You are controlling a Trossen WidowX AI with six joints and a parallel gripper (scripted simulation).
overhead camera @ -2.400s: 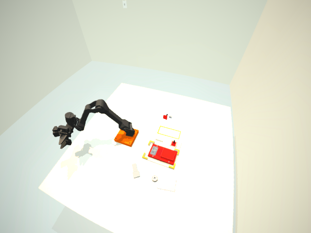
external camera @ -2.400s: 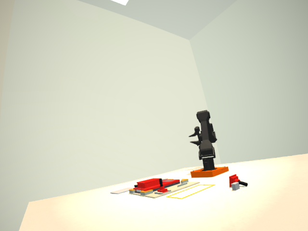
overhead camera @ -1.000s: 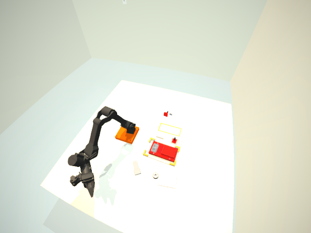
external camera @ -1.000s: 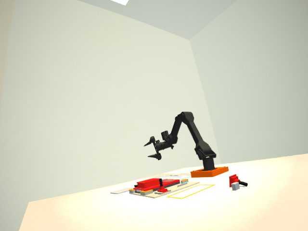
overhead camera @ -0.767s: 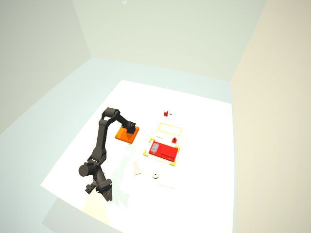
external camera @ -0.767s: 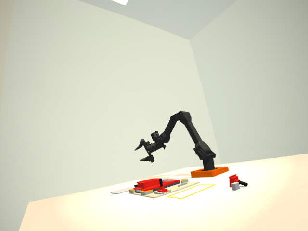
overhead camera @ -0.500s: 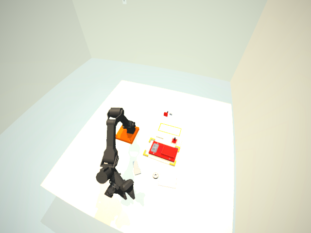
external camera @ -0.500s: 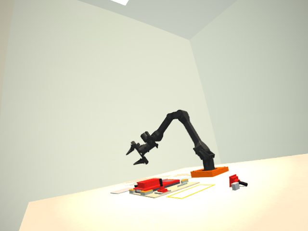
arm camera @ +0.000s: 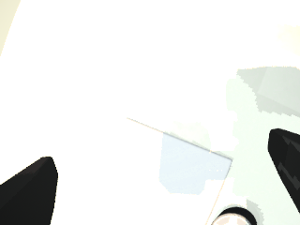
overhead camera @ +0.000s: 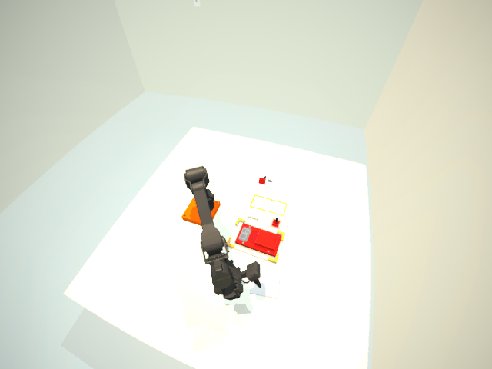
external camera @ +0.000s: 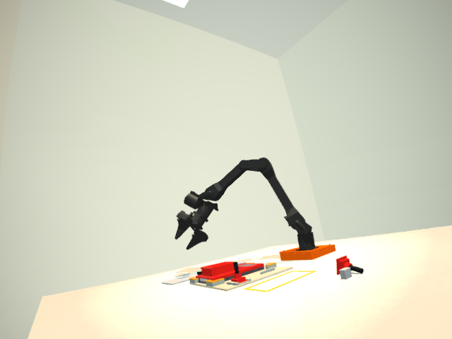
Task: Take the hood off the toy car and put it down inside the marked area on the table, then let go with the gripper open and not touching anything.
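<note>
The red toy car (overhead camera: 250,245) (external camera: 252,268) sits on a pale board (external camera: 255,277) between yellow corner blocks. A raised red panel (overhead camera: 267,239) (external camera: 217,270) is on its right part in the top view; I cannot tell for sure whether that is the hood. The marked area, a yellow outline (overhead camera: 270,199) (external camera: 256,289), lies beside the board, with nothing inside it. My gripper (overhead camera: 245,291) (external camera: 181,244) (arm camera: 164,156) is wide open and empty. It hangs above the table, on the car's side away from the marked area, and touches nothing. The car is out of the wrist view.
A pale plate (overhead camera: 258,289) (external camera: 174,281) (arm camera: 194,164) and a ring (arm camera: 238,209) lie below the gripper. A red piece with a black peg (overhead camera: 275,223) (external camera: 238,279) stands beside the car. Another red piece (overhead camera: 262,181) (external camera: 342,264) and a grey block (overhead camera: 270,181) (external camera: 345,272) lie beyond the marked area.
</note>
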